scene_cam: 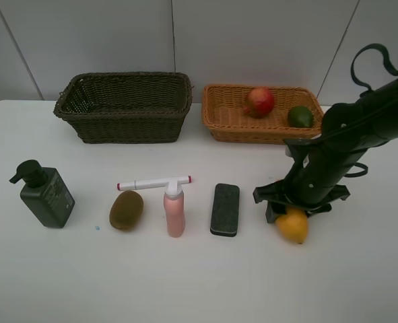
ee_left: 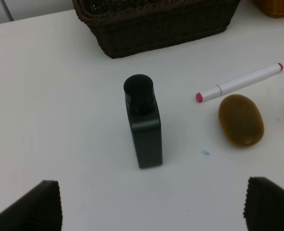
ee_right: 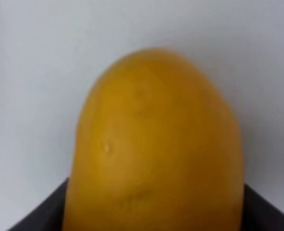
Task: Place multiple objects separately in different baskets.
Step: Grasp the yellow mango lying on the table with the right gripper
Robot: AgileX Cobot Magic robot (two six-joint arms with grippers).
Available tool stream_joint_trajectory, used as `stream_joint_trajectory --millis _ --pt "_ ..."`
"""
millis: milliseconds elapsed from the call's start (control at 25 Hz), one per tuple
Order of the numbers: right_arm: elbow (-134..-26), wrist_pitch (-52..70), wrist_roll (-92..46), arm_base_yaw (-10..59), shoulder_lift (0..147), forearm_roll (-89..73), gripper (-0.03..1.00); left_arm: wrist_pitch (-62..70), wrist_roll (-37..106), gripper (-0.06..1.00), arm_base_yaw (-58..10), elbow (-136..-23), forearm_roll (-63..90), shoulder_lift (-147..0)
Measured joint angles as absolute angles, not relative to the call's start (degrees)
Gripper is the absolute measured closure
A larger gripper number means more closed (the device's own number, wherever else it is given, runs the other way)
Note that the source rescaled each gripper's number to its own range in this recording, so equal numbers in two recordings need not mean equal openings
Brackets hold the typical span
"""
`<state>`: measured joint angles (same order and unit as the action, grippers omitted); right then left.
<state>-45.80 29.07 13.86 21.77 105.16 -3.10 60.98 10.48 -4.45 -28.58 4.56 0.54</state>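
We find two rectangular wicker baskets at the back of the white table (scene_cam: 185, 282). The deep olive-brown basket (scene_cam: 124, 128) shows only its own weave inside. The shallower orange-tan basket (scene_cam: 252, 129) holds a red pomegranate (scene_cam: 260, 101) and a green lime (scene_cam: 300, 116), lying apart.

In a row in front stand a dark green pump bottle (scene_cam: 46, 195), a fuzzy brown kiwi (scene_cam: 126, 209), an upright small pink bottle (scene_cam: 174, 210) and a flat black eraser block (scene_cam: 225, 209). The white marker with red ends (scene_cam: 153, 182) lies just behind the pink bottle's cap.

The smooth yellow mango (scene_cam: 293, 227) rests on the table at the right end of the row. The right gripper (scene_cam: 291, 210) is directly over it, dark fingers on either side. They press it. The left gripper (ee_left: 154, 207) hangs with jaws wide apart, near the pump bottle and holding nothing.
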Motion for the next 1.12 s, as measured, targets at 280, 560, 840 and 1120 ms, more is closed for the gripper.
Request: stream_joint_trajectory --millis 280,560,840,1120 --pt "-45.80 28.91 15.08 21.77 105.16 -3.02 0.85 60.98 10.48 -0.06 -4.45 -28.58 4.56 0.54" --pt "-45.80 28.91 15.32 21.77 105.16 -2.84 0.85 60.98 10.48 -0.06 -4.45 -28.58 4.56 0.54" --pt "-45.80 28.91 15.32 21.77 105.16 -2.84 0.85 60.98 10.48 -0.06 -4.45 -28.58 4.56 0.54" --pt "-45.86 29.06 15.32 21.77 105.16 -2.84 0.85 60.98 10.48 -0.06 -4.45 -28.58 4.56 0.54"
